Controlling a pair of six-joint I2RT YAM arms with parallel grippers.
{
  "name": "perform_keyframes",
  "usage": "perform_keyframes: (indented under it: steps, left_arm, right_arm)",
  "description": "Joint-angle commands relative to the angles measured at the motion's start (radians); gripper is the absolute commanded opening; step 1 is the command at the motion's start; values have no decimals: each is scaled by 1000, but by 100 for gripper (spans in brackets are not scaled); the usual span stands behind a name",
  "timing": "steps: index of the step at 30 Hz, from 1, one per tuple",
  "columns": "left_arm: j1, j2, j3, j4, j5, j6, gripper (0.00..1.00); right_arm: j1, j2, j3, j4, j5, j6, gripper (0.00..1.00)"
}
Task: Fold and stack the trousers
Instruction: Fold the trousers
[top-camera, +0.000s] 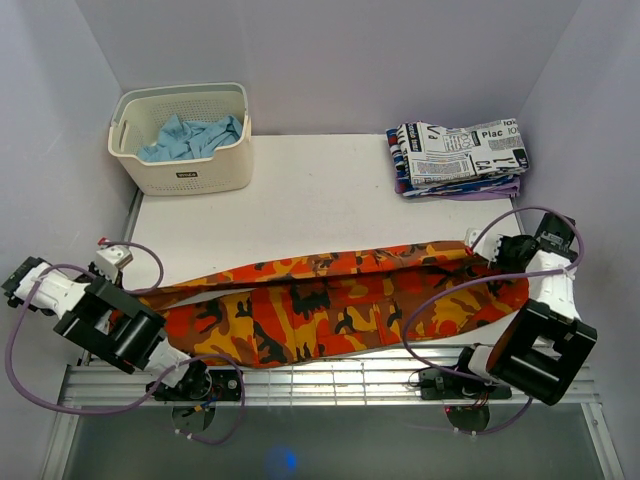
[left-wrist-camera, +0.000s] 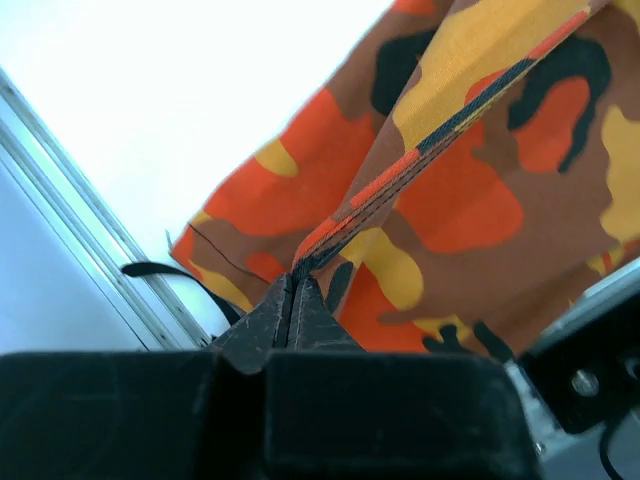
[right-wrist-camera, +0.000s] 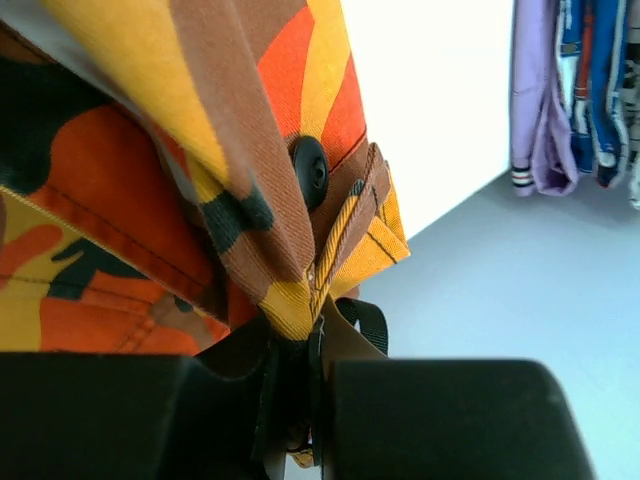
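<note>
Step 1, judged: lengthwise fold. Left gripper clamps the trousers at, apparently, the hem; right gripper clamps the waistband. The next move should carry both ends evenly across.

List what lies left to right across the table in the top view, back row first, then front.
Back: cream basket holding light blue cloth → stack of folded garments. Front: left gripper → trousers → right gripper, each shut on a trouser end.

trousers: matt twill cloth | basket: perforated plastic; table: smooth, matt
</note>
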Motion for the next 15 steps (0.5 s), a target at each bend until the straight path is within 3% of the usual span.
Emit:
perform_keyframes:
  steps: [1,6,9,13,15]
  left_arm:
    - [66,-52,9,-19,-85,154,0]
    - [147,-69,-100,-58,-237,268,0]
    - [173,-34,-189,-30,-335,256,0]
    - [158,-35,-353,217,-339,178,0]
    - [67,-38,-405,410,-329,-5,0]
  right_arm:
    - [-65,-71,-26,-39,56,-123,8]
    - [-136,-183,-200,-39,97,-310,8]
    - [-144,-189,-269,-39,127,-356,8]
    - [-128,-145,-335,47,162,-353,8]
    - [-108,-97,-328,92,192,-306,8]
